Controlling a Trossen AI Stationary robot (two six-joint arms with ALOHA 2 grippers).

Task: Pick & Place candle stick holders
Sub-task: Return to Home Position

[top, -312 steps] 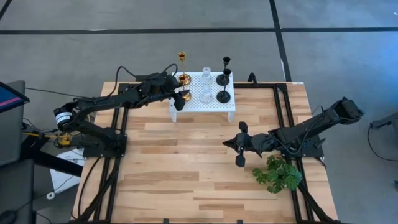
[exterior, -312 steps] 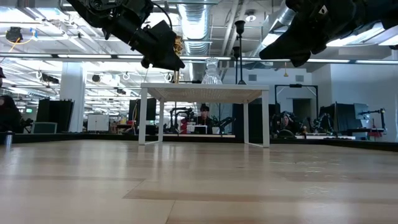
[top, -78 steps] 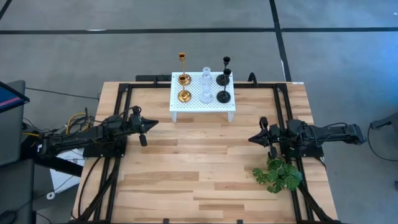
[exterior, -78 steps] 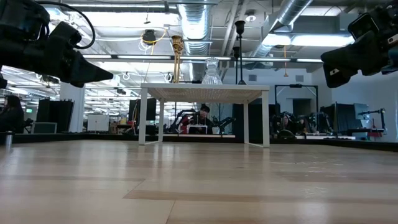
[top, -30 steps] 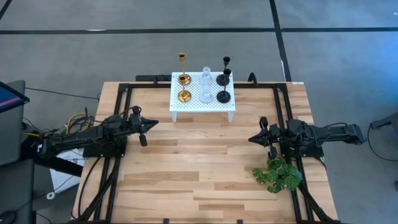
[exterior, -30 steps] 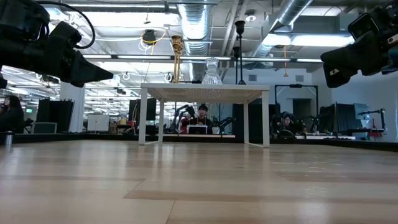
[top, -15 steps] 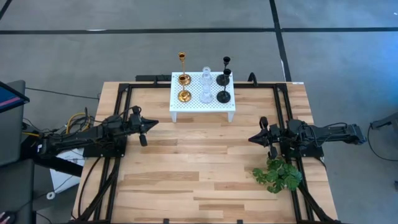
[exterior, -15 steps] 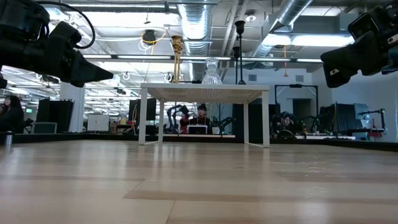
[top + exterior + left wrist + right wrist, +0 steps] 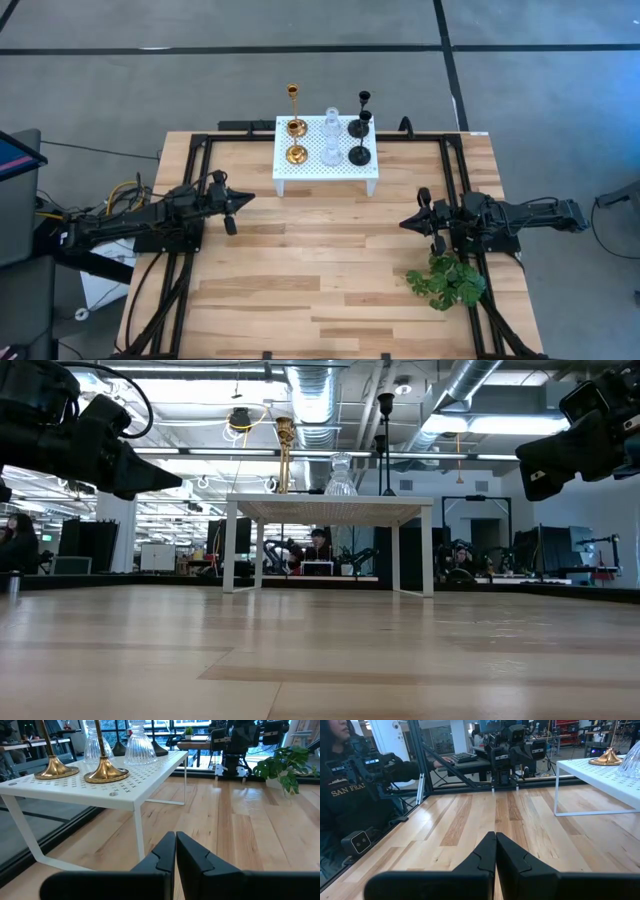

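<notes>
I read "SAN FRA" on a person's dark top [image 9: 351,794]. Six candle stick holders [image 9: 330,155] stand with stems vertical on the white perforated platform [image 9: 312,176]: shiny gold pair [image 9: 295,154], ribbed glass pair [image 9: 330,125], black pair [image 9: 360,155]. Left gripper [image 9: 175,836] and right gripper [image 9: 495,836] are clenched and empty, well apart from the platform.

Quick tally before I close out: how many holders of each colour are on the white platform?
Gold holders: 2
Clear holders: 2
Black holders: 2
Total: 6, all on the platform. The left gripper and the right gripper hold none.
</notes>
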